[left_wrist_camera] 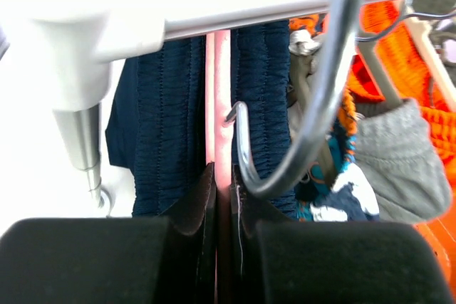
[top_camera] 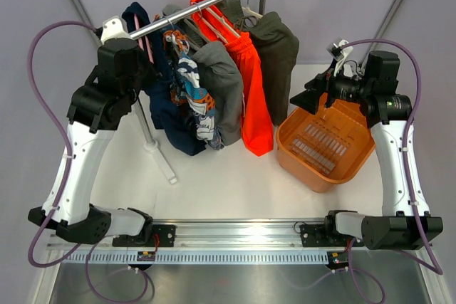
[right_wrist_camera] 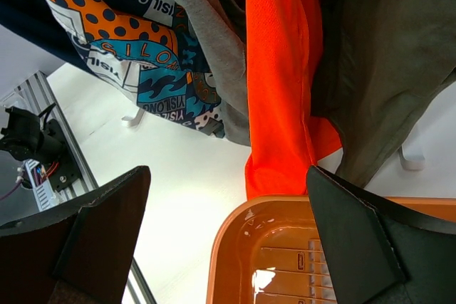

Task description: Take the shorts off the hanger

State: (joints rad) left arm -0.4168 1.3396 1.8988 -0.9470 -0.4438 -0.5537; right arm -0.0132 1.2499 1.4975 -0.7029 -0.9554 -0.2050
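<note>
The shorts [left_wrist_camera: 160, 126] hang from the rail [top_camera: 199, 6] at its left end, draped over the hanger [left_wrist_camera: 217, 105]. Their ribbed navy waistband falls on both sides of the hanger's pink strip, straight down under the rail. In the left wrist view the left gripper [left_wrist_camera: 222, 183] sits just below the rail with its fingers drawn almost together. The pink strip is pinched between them, so it holds the hanger and not the cloth. The hanger's own grey metal hook [left_wrist_camera: 320, 105] loops over the rail just to the right of that grip.

Further right along the rail hang the patterned shorts [top_camera: 194, 97], a grey garment [top_camera: 224, 83], an orange garment [top_camera: 253, 97] and, nearest the rail's right end, a dark olive garment [top_camera: 274, 55].

The right gripper [top_camera: 313, 97] is well away from the rail, beyond its right end and lower. Its fingers are spread wide and hold nothing. It hangs over the far-left rim of the orange basket [top_camera: 356, 165], which stands on the white table [top_camera: 235, 183] below and to the right of the rail. In the right wrist view the hems of the orange and olive garments hang just above the basket's rim.
</note>
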